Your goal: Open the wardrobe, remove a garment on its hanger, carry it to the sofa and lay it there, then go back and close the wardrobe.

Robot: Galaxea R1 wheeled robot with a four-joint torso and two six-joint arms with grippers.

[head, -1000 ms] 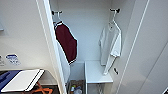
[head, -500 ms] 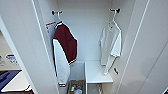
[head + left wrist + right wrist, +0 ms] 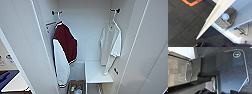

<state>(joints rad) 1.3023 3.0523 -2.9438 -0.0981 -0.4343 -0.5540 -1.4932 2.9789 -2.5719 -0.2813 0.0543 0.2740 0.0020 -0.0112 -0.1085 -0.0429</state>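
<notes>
Wardrobe (image 3: pixel 85 37): we find both doors swung wide, so the white interior is open to reach.
Garment (image 3: pixel 111 45): we see it hanging at the right wall from the hanger (image 3: pixel 113 20), hooked on a wall peg, above the inner shelf's (image 3: pixel 96 72) right edge.
Maroon jacket (image 3: pixel 63 50): hangs at the left wall; we leave it.
Basket (image 3: pixel 226 18): sits on the wardrobe floor beside the shelf.
Room: dark carpet (image 3: pixel 184 23).
End effectors: both are empty; we cannot tell whether they are open or closed.

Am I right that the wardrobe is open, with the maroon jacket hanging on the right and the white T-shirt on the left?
Not quite: the sides are swapped. In the head view the open wardrobe holds the maroon jacket on the left and the white T-shirt on the right.
</notes>
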